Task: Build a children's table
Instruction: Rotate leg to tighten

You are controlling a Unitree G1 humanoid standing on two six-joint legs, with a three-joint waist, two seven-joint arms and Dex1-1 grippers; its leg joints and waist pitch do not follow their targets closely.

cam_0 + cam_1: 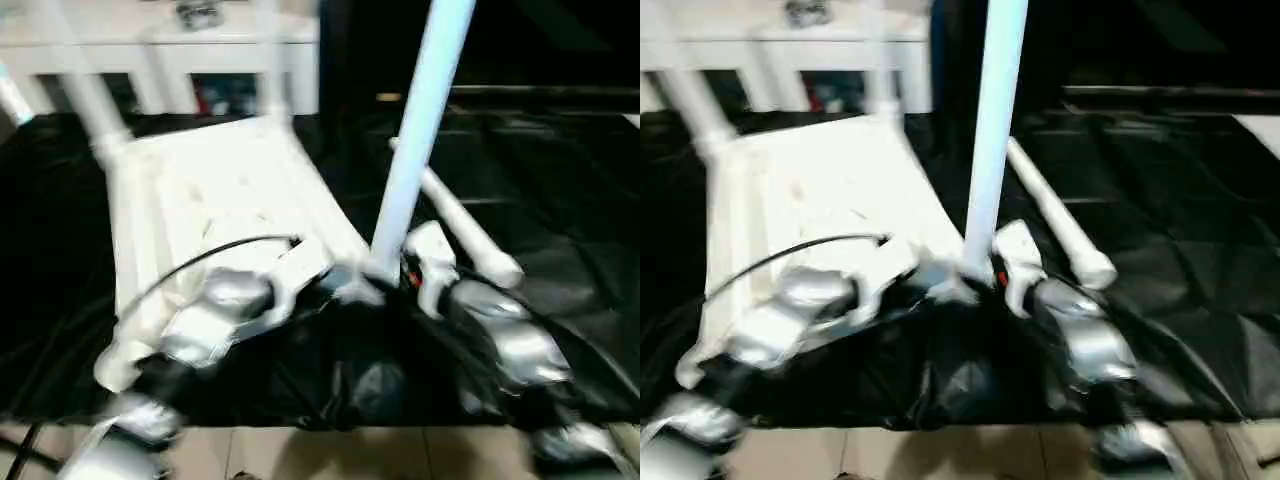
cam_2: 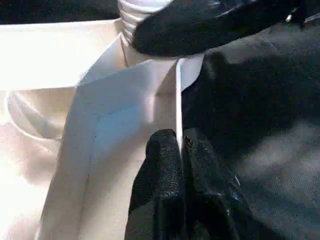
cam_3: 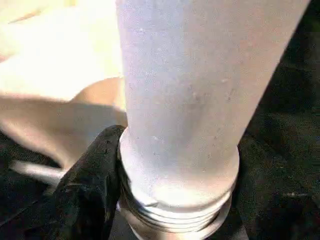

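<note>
The children's table tabletop [image 1: 210,200] lies upside down on the black cover, ribbed underside up. Two white legs [image 1: 90,100] [image 1: 270,60] stand in its far corners. A third leg [image 1: 420,130] stands upright at the near right corner, its threaded end [image 3: 175,210] at the socket. My right gripper [image 1: 395,275] is closed around the base of this leg, one finger [image 3: 92,175] pressed against it. My left gripper [image 2: 180,142] is shut on the thin rim wall [image 2: 177,100] of the tabletop beside that corner. Another leg [image 1: 470,235] lies flat on the cover to the right.
White furniture [image 1: 160,40] stands behind the work table. The black cover [image 1: 560,200] stretches to the right, wrinkled. Its front edge meets tiled floor [image 1: 330,455] just below my forearms. A black cable [image 1: 190,265] arcs over the tabletop to my left wrist.
</note>
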